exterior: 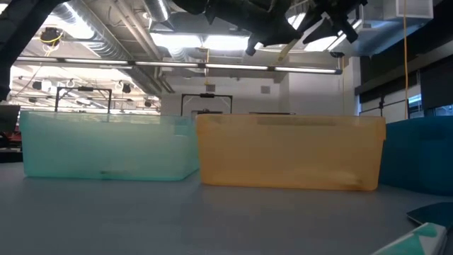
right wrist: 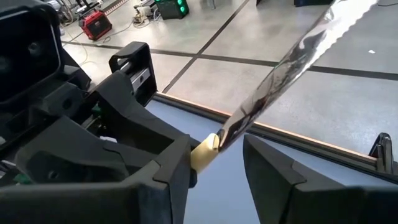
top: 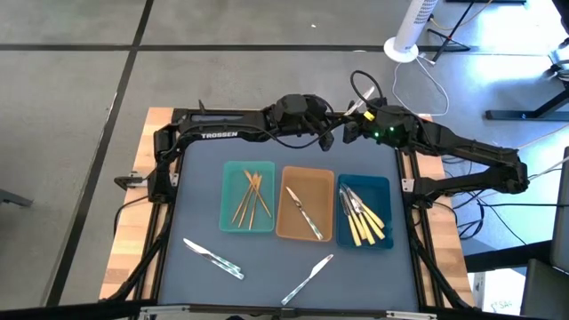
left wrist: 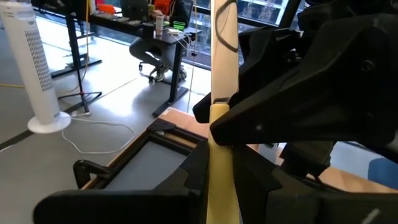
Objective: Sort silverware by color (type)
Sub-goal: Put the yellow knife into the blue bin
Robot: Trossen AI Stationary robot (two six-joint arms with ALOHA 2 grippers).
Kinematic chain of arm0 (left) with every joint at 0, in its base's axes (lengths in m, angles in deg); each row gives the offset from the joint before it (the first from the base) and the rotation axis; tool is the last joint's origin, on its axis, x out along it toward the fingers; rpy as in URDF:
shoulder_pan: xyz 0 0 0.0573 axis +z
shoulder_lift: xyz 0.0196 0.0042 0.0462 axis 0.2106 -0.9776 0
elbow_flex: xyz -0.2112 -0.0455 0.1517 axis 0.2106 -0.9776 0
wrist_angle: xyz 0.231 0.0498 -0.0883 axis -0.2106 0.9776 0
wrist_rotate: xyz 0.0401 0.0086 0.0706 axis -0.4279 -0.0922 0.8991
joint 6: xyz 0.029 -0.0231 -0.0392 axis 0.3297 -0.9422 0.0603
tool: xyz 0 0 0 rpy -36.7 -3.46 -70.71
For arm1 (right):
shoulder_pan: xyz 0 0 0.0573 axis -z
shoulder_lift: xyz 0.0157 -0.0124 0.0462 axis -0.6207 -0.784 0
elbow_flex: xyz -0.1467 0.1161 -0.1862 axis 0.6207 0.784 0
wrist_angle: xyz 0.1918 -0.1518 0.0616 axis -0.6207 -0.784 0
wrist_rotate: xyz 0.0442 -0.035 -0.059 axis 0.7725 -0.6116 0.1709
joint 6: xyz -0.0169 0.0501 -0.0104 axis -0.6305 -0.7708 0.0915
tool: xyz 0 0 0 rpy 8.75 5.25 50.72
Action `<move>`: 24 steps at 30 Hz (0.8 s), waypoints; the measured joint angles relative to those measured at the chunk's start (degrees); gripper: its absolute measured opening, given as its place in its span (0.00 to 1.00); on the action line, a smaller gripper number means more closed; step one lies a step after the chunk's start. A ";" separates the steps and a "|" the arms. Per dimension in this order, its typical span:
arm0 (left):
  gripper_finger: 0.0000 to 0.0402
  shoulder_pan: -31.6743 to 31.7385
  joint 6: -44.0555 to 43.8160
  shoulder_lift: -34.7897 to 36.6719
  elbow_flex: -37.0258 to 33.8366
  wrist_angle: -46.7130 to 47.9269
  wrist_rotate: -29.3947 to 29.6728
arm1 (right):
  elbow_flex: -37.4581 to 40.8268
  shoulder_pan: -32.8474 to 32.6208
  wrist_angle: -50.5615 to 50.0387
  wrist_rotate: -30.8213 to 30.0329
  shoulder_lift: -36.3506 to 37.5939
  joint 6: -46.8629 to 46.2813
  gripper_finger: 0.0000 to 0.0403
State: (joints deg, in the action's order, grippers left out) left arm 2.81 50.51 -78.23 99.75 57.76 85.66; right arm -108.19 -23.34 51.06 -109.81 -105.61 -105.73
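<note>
A yellow-handled knife (right wrist: 292, 56) with a serrated silver blade is held in the air over the table's far edge, between both grippers. In the low view it is a tan stick (exterior: 289, 48), tilted, high above the trays. My left gripper (top: 327, 135) and my right gripper (top: 348, 132) meet there, but only the left is shut on the knife. Slim gold utensils lie in the teal tray (top: 228, 200). One silver piece lies in the tan tray (top: 286, 222), and yellow-handled ones lie in the dark-blue tray (top: 384, 191). Two silver utensils (top: 213, 258), (top: 307, 278) lie flat on the mat. My left gripper (left wrist: 222, 186) pinches the knife's yellow handle (left wrist: 219, 168) between its two fingers, and the handle runs forward along them. The knife is lifted clear of the table. My right gripper (right wrist: 216, 168) is open around the same handle where it meets the blade (right wrist: 208, 150). Its fingers (left wrist: 261, 118) lie across the handle, ahead of my left gripper's hold. The blade sticks out past the fingers, slanting upward.
The three trays stand side by side in the middle of the grey mat (top: 196, 213). A free strip of mat lies between the trays and the grippers. A white fan (top: 411, 31) and cables are on the floor beyond the far edge.
</note>
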 joint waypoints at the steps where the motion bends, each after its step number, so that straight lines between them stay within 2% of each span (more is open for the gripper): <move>1: 0.11 0.01 0.00 0.00 0.00 0.04 -0.03 | 0.00 0.00 0.00 0.13 -0.02 0.09 0.34; 12: 0.11 0.02 0.04 0.00 0.00 0.02 -0.08 | 0.00 0.00 0.02 0.24 -0.04 0.13 0.33; 24: 0.11 0.02 0.09 0.00 0.00 -0.02 0.04 | 0.00 -0.02 1.63 0.59 -0.25 1.60 0.09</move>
State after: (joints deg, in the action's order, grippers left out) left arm 2.83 50.60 -78.23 99.75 57.74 85.70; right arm -108.19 -23.36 52.69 -109.22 -105.86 -104.14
